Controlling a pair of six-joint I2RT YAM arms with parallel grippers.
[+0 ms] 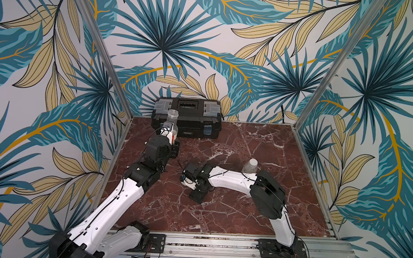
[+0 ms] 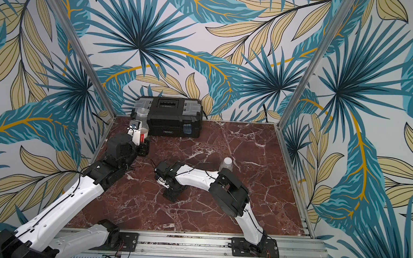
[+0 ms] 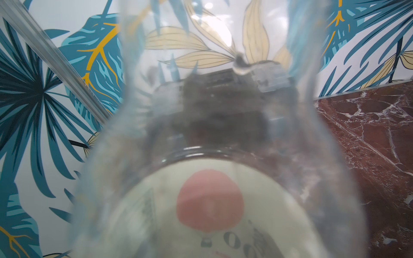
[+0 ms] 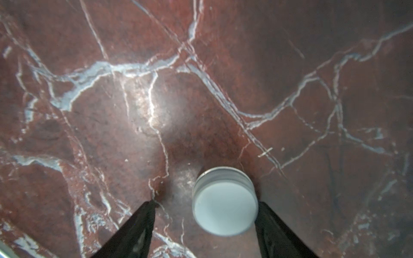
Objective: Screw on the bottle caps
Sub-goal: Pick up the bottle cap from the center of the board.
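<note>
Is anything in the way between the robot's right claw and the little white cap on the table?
Nothing is. The small round white plastic cap lies on the red marble table between the open fingers of the right gripper. One finger is against its side; only bare table separates it from the other.

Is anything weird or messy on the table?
Nothing spilled. One white cap lies loose on the table, off-centre inside the open right gripper, while the bottle in the left gripper is uncapped.
</note>
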